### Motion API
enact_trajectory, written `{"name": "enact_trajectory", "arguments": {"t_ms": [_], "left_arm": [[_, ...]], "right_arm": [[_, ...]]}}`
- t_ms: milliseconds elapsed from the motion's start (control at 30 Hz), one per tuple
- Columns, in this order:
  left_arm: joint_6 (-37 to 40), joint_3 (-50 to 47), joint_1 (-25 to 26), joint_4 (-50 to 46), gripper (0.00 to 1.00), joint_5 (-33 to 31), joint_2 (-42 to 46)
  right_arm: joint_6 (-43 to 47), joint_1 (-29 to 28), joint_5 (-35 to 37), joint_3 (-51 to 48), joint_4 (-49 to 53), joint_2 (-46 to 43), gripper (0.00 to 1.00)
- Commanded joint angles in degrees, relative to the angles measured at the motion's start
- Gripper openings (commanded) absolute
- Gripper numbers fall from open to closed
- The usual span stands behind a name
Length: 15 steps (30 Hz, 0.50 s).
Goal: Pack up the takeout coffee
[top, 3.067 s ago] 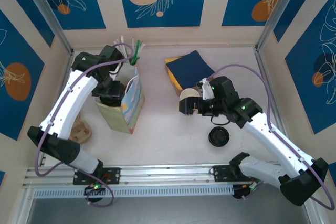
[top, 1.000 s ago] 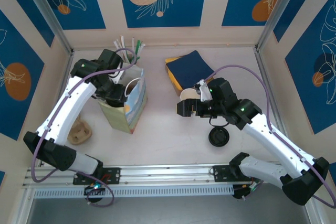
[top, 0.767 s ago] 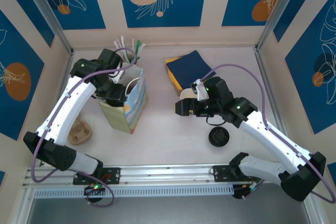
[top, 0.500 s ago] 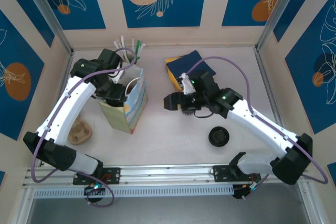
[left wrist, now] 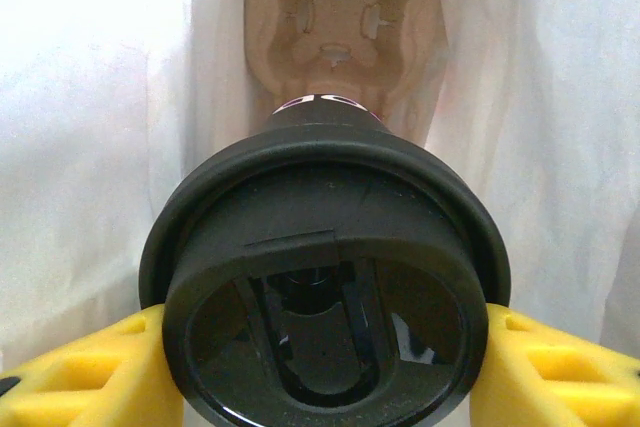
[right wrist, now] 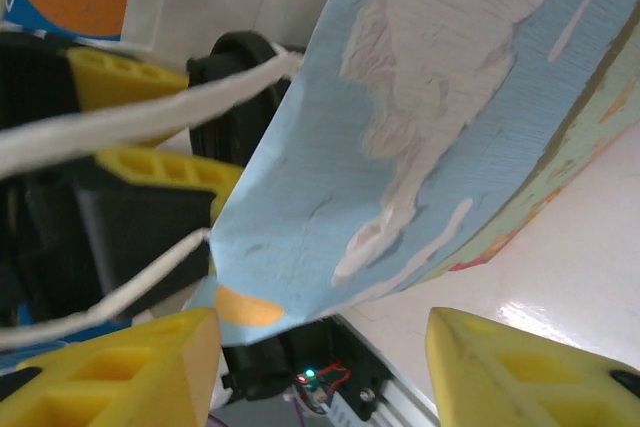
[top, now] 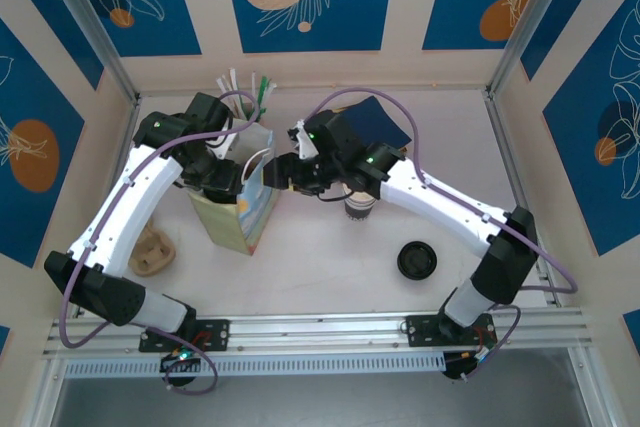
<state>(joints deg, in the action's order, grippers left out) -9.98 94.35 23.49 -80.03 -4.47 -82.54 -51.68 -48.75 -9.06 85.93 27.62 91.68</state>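
I am clamping the fingers (left wrist: 70,377) of my left gripper (left wrist: 325,377) on the takeout coffee (left wrist: 325,247), one yellow pad on each side of its black lid, and I am holding it inside the paper bag (top: 245,209), white walls close around it. Below the cup, at the bag's bottom, a moulded cup carrier (left wrist: 340,17) is lying with its pockets facing up; it is the one other thing I can see in the bag.

My right gripper (right wrist: 320,367) is standing with its fingers apart at the bag's blue outer wall (right wrist: 420,117), the white handle cords (right wrist: 120,127) crossing just beside it. I cannot tell whether either pad is touching the paper.

What is worrying me: the cup is hanging over the carrier, not seated. If I am lowering off-centre, its base could be landing on a ridge between pockets and tipping. The soft walls could be folding inward and dragging at the lid – more so if my right fingers are missing the wall. A cord could be snagging my left wrist on the way out.

Out on the table, a striped cup (top: 358,205) is standing lidless, a loose black lid (top: 416,260) near it.
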Motion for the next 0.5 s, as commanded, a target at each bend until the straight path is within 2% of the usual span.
{"name": "enact_trajectory", "arguments": {"t_ms": [0,200,467], "left_arm": [[0.57,0.16,-0.70,-0.31,0.55,1.53,1.15],[0.74,0.06,-0.71,-0.17,0.55,1.39,1.19],[0.75,0.05,-0.68,-0.13,0.55,1.92,0.96]], "right_arm": [[-4.46,-0.29,0.42,3.29,-0.81,1.99,0.55],[-6.86,-0.38,-0.35,6.82,-1.51,5.66,0.49],[-8.62,-0.29,-0.26,8.24,-2.79,7.55,0.53]]}}
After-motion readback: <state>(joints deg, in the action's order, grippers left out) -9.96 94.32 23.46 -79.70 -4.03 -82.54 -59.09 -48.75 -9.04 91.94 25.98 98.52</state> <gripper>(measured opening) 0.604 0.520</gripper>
